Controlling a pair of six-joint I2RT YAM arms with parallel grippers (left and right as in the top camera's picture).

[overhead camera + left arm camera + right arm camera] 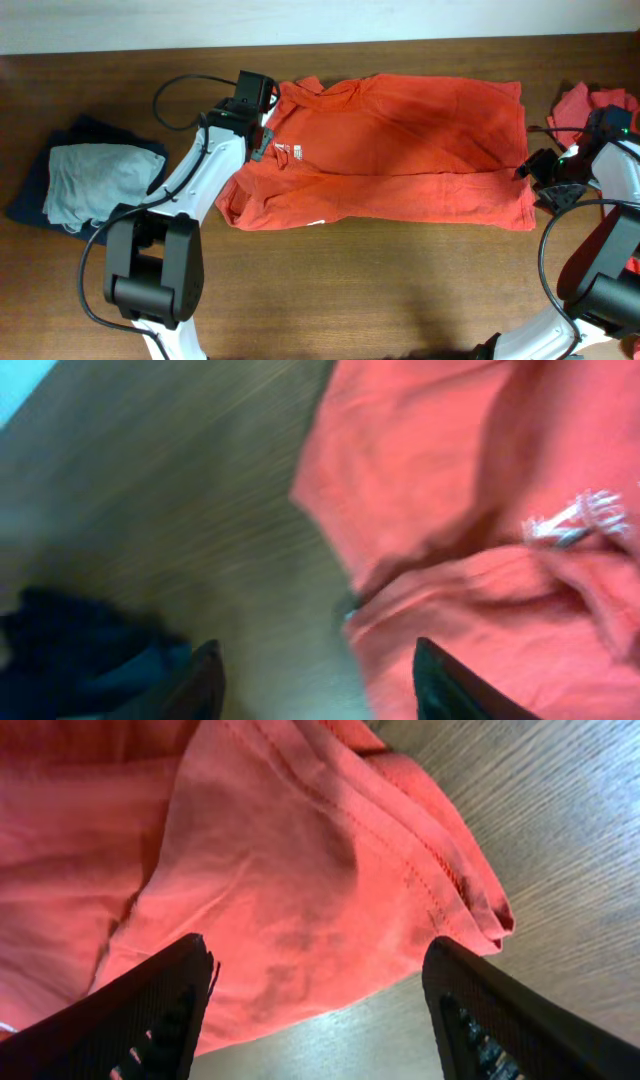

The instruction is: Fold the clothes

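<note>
With the orange-red T-shirt lying flat across the counter and your left tool and right tool both spread and empty at its ends, pinch every layer at each edge and lift evenly

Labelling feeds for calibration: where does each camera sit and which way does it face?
Overhead: above the table, looking down at the orange-red T-shirt; left arm, right arm show.
Left wrist: on the left arm, past the open left tool at shirt edge, navy garment.
Right wrist: past the open right tool at a shirt corner.
All share shirt, table.
</note>
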